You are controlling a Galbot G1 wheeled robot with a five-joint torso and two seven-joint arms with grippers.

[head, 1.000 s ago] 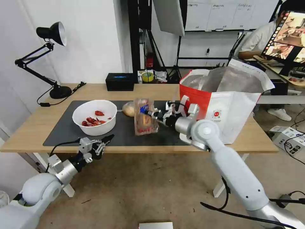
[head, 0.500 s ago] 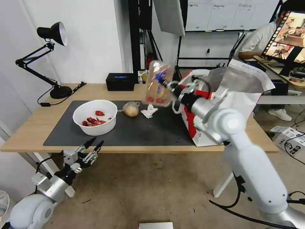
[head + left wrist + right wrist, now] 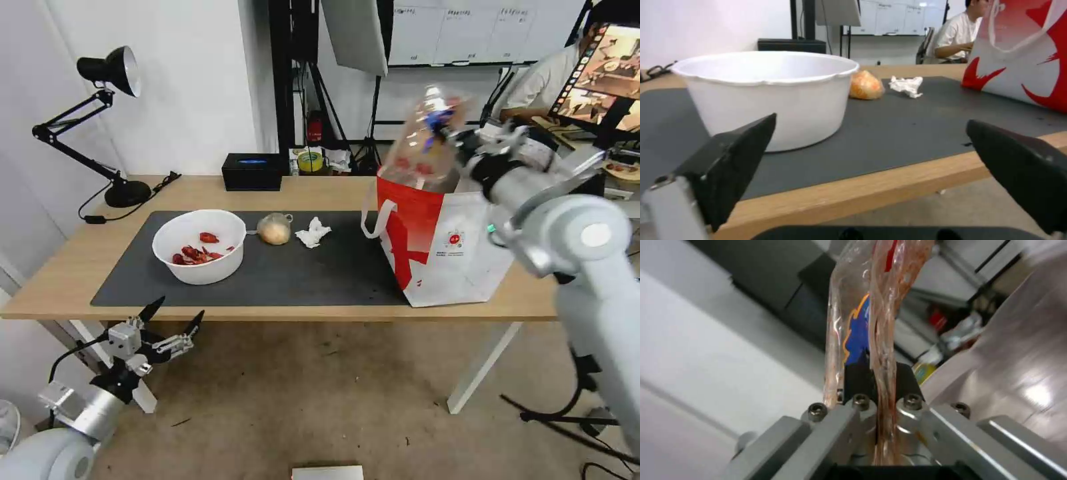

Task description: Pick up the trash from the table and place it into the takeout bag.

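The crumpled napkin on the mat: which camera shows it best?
The head view: it looks down on the crumpled napkin, lying apart from the bagged lump on the grey mat. The left wrist view shows it high in the frame, just beyond the white bowl and to its right.

left gripper (image 3: 871,160) fingers (image 3: 735,156) spread | white bowl (image 3: 766,93) just ahead

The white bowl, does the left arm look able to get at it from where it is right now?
Probably yes. The left gripper hangs open a little above the table edge, facing the white bowl, with nothing between them.
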